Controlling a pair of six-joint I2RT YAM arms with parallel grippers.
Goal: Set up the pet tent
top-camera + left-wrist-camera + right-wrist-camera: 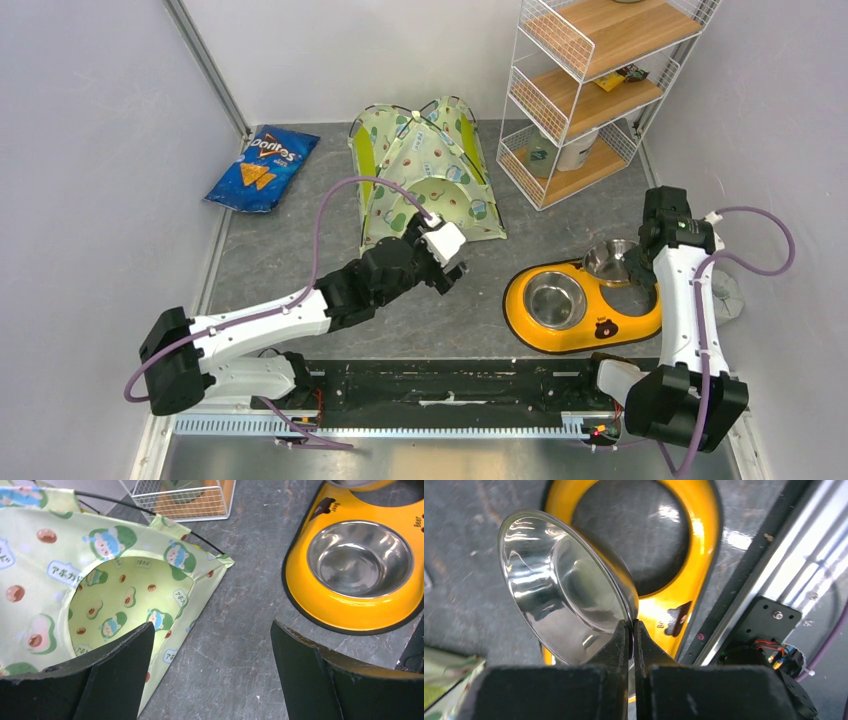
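Observation:
The pet tent (425, 170) stands upright at the back middle of the floor, pale green with an avocado print, black poles crossing over it. Its round doorway (130, 600) faces my left gripper (455, 262). That gripper (212, 630) is open and empty, hovering over bare grey floor just off the tent's front right corner. My right gripper (632, 622) is shut on the rim of a steel bowl (559, 590), which it holds tilted above the empty hole of the yellow feeder (674, 605).
The yellow feeder (580, 325) lies right of centre with a second steel bowl (556, 300) seated in it. A blue Doritos bag (263, 168) lies at the back left. A white wire shelf (590, 90) stands at the back right.

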